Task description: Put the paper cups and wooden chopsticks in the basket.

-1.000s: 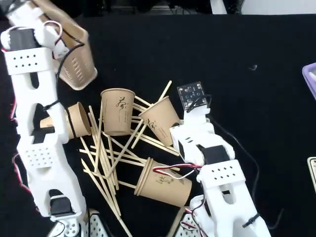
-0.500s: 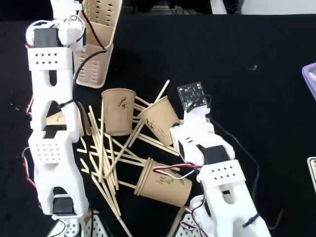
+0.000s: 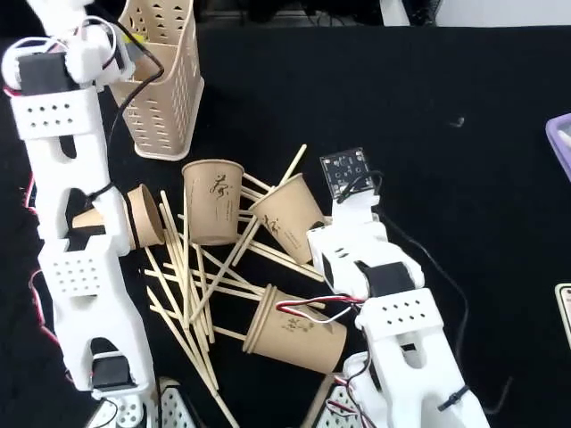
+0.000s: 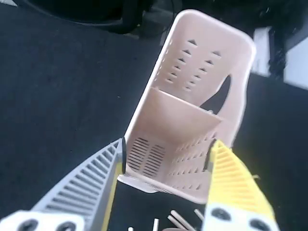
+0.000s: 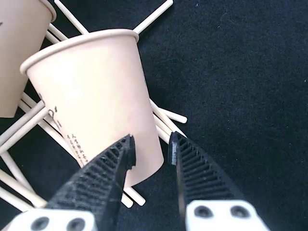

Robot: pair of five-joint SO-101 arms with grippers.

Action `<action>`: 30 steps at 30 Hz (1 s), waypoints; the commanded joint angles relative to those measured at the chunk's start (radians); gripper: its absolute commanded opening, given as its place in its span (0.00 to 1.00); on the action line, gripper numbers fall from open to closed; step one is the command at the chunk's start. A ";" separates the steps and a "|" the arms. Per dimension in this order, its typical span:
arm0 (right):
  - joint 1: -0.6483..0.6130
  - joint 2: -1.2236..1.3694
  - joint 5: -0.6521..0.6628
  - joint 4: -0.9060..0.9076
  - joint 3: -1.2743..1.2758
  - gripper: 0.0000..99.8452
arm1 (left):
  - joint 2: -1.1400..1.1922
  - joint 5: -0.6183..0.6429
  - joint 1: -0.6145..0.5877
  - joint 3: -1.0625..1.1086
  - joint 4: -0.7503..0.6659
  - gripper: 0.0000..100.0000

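The tan slotted basket [image 3: 165, 80] stands upright at the table's far left. My left gripper [image 4: 166, 147] is open, its grey and yellow fingers framing the basket [image 4: 192, 115] near its rim, just to the basket's left in the high view. Several paper cups lie on their sides: one [image 3: 212, 201], one [image 3: 290, 214], one [image 3: 294, 330] and one [image 3: 134, 217] partly under the left arm. Wooden chopsticks [image 3: 192, 285] lie scattered among them. My right gripper [image 5: 150, 144] hovers slightly open over the base edge of a cup [image 5: 91, 96], gripping nothing.
A purple object [image 3: 560, 143] shows at the right edge. The black cloth to the right of the right arm [image 3: 393, 303] is bare. The chopsticks [image 5: 159, 120] run under the cup below my right gripper.
The left arm raised the tilted basket, set it upright, then drew back to the left. The right arm and the cups have not moved.
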 commanded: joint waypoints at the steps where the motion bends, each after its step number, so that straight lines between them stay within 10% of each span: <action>1: -0.012 -0.018 0.011 -0.020 -0.004 0.12 | -0.017 0.029 -0.012 -0.120 0.075 0.30; 20: -0.011 -0.018 0.011 -0.017 -0.004 0.12 | -0.011 0.256 -0.002 0.200 0.149 0.30; 30: -0.009 -0.018 0.011 -0.018 -0.004 0.12 | -0.006 0.123 0.005 0.165 0.077 0.03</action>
